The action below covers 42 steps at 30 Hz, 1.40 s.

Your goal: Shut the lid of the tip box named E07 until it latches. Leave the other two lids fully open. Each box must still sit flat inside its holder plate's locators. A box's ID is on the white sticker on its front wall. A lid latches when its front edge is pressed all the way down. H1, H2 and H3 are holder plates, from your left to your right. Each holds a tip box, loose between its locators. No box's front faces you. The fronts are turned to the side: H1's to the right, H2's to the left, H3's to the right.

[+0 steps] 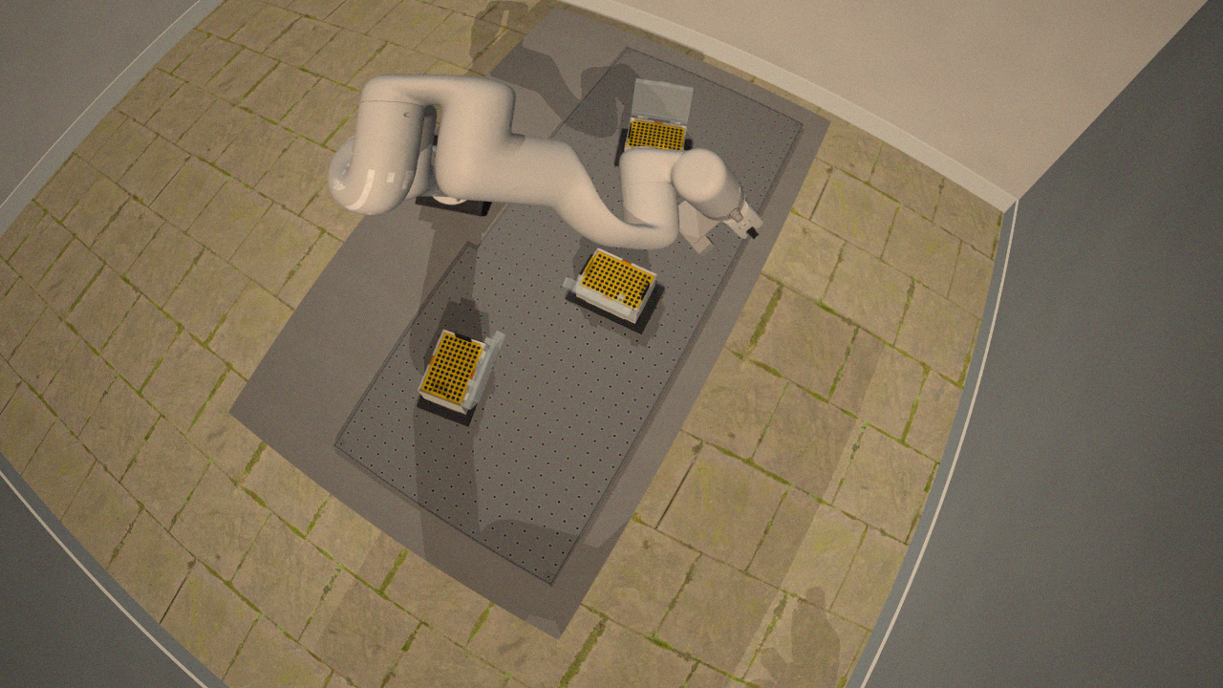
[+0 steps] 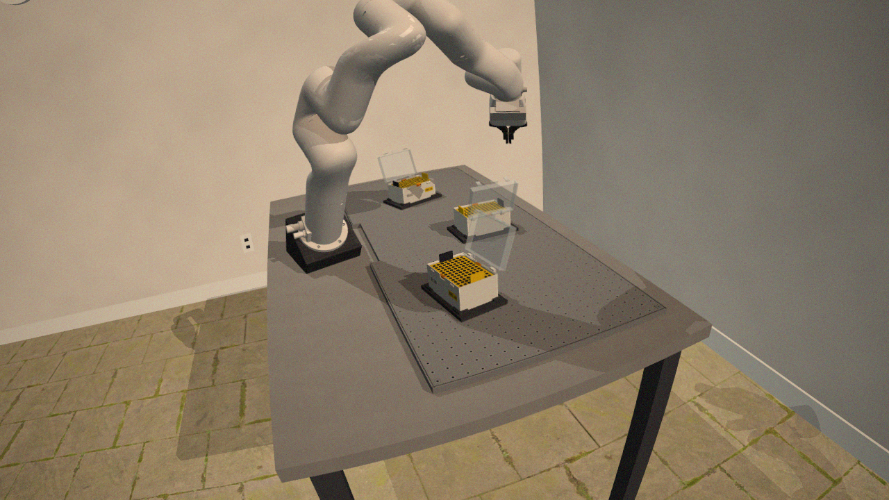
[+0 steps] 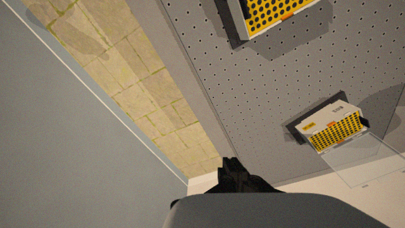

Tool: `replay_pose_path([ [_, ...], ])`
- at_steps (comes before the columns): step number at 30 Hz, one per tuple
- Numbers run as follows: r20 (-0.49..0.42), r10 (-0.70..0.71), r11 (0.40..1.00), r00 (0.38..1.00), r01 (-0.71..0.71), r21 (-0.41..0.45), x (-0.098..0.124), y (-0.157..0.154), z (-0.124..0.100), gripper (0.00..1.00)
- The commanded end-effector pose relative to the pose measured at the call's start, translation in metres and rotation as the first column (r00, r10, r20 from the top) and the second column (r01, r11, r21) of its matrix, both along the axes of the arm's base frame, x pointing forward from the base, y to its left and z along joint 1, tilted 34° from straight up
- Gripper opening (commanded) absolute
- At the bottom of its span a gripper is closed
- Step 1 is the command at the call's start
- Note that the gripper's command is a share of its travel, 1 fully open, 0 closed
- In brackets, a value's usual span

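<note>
Three white tip boxes with yellow tip racks stand on dark holder plates on the perforated board, all with clear lids raised. The near box [image 1: 451, 369] [image 2: 464, 286], the middle box [image 1: 613, 280] [image 2: 483, 217] [image 3: 272, 12] and the far box [image 1: 654, 135] [image 2: 411, 186] [image 3: 332, 126] each carry a sticker too small to read. The far box's lid [image 1: 662, 99] [image 2: 397, 164] [image 3: 361, 158] stands open. My gripper [image 1: 752, 227] [image 2: 508, 135] [image 3: 228, 169] is shut and empty, high above the board's outer edge, between the middle and far boxes.
The perforated board [image 1: 547, 444] [image 2: 559, 292] [image 3: 253, 95] lies on a grey table [image 2: 323, 385]. The arm's base [image 2: 319, 245] stands on the table beside the board. The table edge and the floor lie right below the gripper in the wrist view.
</note>
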<state>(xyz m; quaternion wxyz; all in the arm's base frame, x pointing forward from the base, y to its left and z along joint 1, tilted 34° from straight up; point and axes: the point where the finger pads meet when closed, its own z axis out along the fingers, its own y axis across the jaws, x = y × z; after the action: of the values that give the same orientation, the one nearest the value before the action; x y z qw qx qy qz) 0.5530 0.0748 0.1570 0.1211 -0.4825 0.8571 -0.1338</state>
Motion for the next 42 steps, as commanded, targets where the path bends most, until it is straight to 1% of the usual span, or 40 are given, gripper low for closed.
replay_pose_path([
  [1,0.116,-0.16,0.987,0.98,0.162,-0.009,0.0018,-0.0004,0.0019,0.0],
  [4,0.168,-0.242,0.97,0.956,0.244,0.007,0.0018,-0.0004,0.0019,0.0],
  [8,0.234,-0.347,0.937,0.908,0.349,0.035,0.0018,-0.0004,0.0019,0.0],
  [10,0.234,-0.347,0.937,0.908,0.349,0.035,0.0018,-0.0004,0.0019,0.0],
  [14,0.296,-0.446,0.892,0.845,0.446,0.07,0.0017,-0.0003,0.0019,0.0],
  [19,0.365,-0.56,0.821,0.744,0.557,0.123,0.0017,-0.0003,0.0018,0.0],
  [25,0.432,-0.676,0.717,0.597,0.668,0.198,0.0017,-0.0002,0.0018,0.0],
  [27,0.432,-0.676,0.717,0.597,0.668,0.198,0.0017,-0.0002,0.0018,0.0],
  [33,0.482,-0.766,0.596,0.426,0.752,0.283,0.0016,-0.0002,0.0017,0.0],
  [39,0.51,-0.826,0.463,0.238,0.804,0.374,0.0016,-0.0002,0.0017,0.0],
  [42,0.511,-0.827,0.46,0.235,0.805,0.375,0.0016,-0.0002,0.0017,0.0],
])
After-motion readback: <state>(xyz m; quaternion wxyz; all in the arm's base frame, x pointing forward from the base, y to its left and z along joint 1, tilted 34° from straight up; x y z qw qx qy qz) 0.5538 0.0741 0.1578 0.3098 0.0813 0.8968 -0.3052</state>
